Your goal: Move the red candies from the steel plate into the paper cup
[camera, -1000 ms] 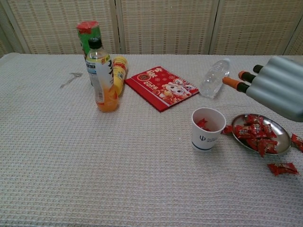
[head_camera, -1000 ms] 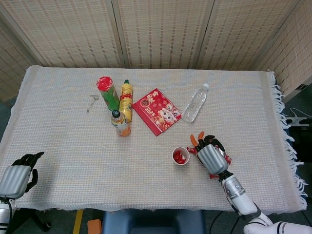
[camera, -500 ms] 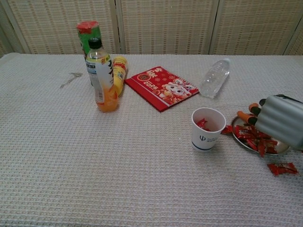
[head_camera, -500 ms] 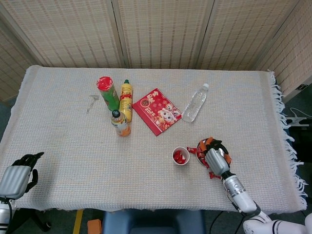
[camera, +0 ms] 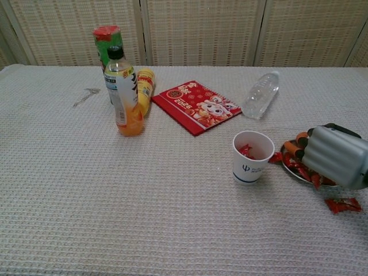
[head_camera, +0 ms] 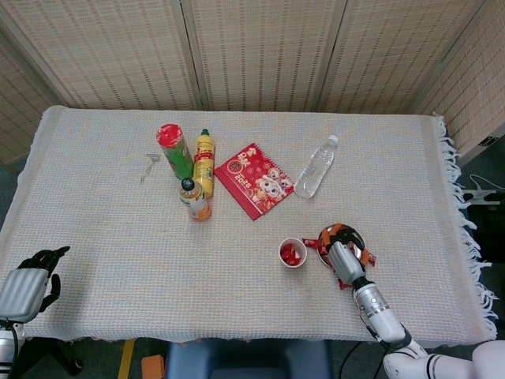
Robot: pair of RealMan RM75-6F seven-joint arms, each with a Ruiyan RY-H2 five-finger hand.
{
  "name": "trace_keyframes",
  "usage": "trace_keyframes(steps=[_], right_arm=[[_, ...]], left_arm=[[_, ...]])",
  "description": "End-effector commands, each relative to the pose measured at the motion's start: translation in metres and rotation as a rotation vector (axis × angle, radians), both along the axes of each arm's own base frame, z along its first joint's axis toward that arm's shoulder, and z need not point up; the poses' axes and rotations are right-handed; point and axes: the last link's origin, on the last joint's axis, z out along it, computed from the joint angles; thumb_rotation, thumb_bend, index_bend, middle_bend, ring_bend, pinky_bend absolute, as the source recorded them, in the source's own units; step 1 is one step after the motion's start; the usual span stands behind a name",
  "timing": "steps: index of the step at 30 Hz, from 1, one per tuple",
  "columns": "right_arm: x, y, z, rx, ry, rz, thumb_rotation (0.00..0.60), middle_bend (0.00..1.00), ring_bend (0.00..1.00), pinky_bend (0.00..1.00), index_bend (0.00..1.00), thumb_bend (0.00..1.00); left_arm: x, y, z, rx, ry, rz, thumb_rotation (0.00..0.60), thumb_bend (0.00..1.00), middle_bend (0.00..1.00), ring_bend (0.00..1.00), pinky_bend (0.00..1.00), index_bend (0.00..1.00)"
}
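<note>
The white paper cup point(camera: 252, 156) point(head_camera: 293, 253) stands upright with a few red candies point(camera: 245, 150) inside. Just right of it is the steel plate point(camera: 290, 170) point(head_camera: 353, 234), heaped with red candies point(camera: 315, 180). My right hand point(camera: 333, 155) point(head_camera: 343, 251) rests low over the plate, its orange-tipped fingers point(camera: 291, 148) down among the candies. Its grey back hides whether they hold one. Loose candies lie beside the plate point(camera: 343, 204) and beside the cup point(camera: 276, 157). My left hand point(head_camera: 31, 283) hangs off the table's near left corner, holding nothing, fingers loosely bent.
An orange drink bottle point(camera: 124, 98) and a green can with a red lid point(camera: 109, 43) stand at the back left, a yellow bottle lying beside them. A red booklet point(camera: 195, 105) and a clear bottle on its side point(camera: 260, 94) lie behind the cup. A metal clip point(camera: 85, 95) lies far left.
My right hand has dropped from above the plate down onto it, and its fingers have sunk into the candies. The left hand has stayed where it was.
</note>
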Motion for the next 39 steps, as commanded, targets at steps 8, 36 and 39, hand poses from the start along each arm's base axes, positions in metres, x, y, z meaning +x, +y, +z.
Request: trace_keyframes(steps=[8, 36, 39], right_arm=[[-0.002, 0.002, -0.011, -0.001, 0.037, 0.054, 0.600, 0.31, 0.45, 0.84, 0.26, 0.15], [-0.009, 0.003, -0.023, -0.031, 0.104, 0.108, 0.600, 0.54, 0.49, 0.88, 0.48, 0.15], [-0.011, 0.002, -0.024, -0.029, 0.110, 0.115, 0.600, 0.58, 0.49, 0.89, 0.51, 0.14]], left_arm=[[0.000, 0.000, 0.001, 0.005, -0.001, 0.000, 0.600, 0.73, 0.23, 0.18, 0.33, 0.15], [-0.001, 0.000, 0.002, 0.027, 0.020, 0.003, 0.600, 0.74, 0.24, 0.18, 0.33, 0.15], [-0.002, 0.000, 0.003, 0.031, 0.026, 0.004, 0.600, 0.74, 0.24, 0.18, 0.34, 0.15]])
